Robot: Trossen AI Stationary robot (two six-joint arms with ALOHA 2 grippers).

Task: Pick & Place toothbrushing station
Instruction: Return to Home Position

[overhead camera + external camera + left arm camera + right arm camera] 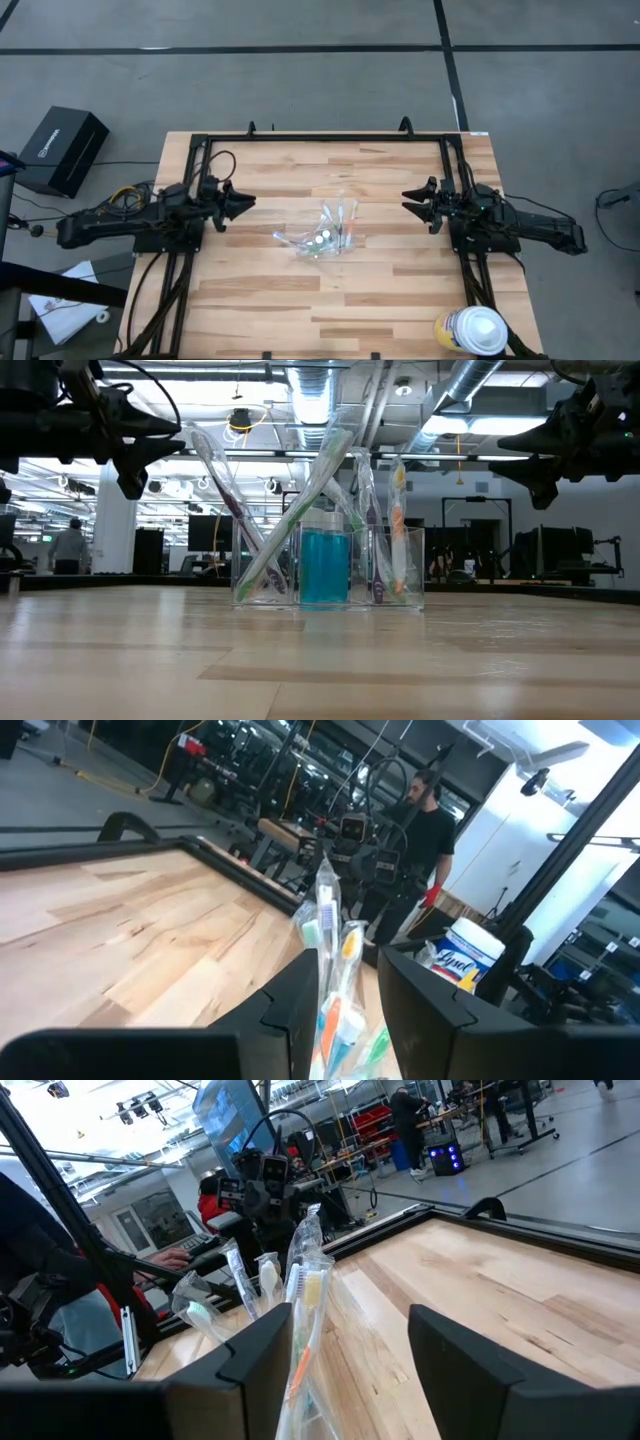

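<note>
The toothbrushing station (325, 232) stands on its base at the middle of the wooden table. In the low view it is a clear cup (405, 570) holding bottled blue mouthwash and several wrapped toothbrushes, one green (300, 510) and one orange (398, 530), leaning out of its top. My left gripper (250, 203) hovers to the station's left, level and pointing at it, open (345, 1010). My right gripper (408, 197) hovers to the station's right, also level and open (350, 1350). Both stand well apart from the station.
A large white-and-yellow round container (472, 330) stands at the table's near right corner. A black frame rail (330, 137) runs along the far edge. A black box (62, 150) lies on the floor to the left. A person (425, 830) stands in the room beyond.
</note>
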